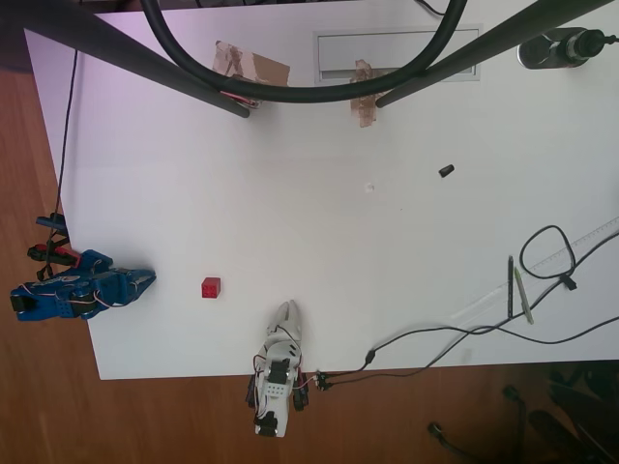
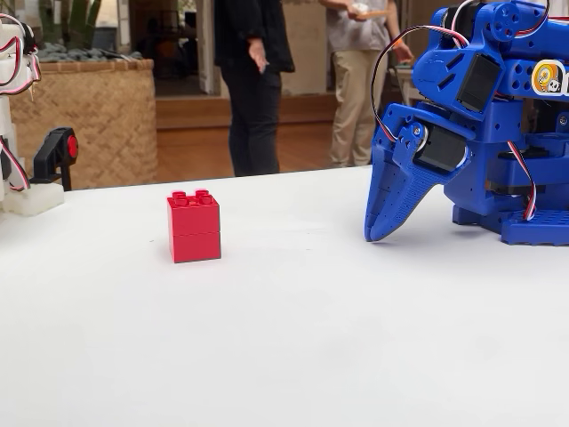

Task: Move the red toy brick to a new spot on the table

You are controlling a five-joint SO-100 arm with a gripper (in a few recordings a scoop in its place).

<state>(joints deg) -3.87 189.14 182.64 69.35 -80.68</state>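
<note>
Gripper [image 2: 378,233] pressed together, tip down on the table [image 1: 319,174] near its left edge (overhead view). Brick [image 1: 211,287] apart, untouched; arm's sticker unreadable.

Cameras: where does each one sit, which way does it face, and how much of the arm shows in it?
Overhead view: above, looking straight down on the table; the blue arm and its gripper lie at the left edge.
Fixed view: low, near table height, looking across the table toward people standing behind; the gripper points down at right, tip on the surface.
Shared: the red toy brick, apart from the gripper.
</note>
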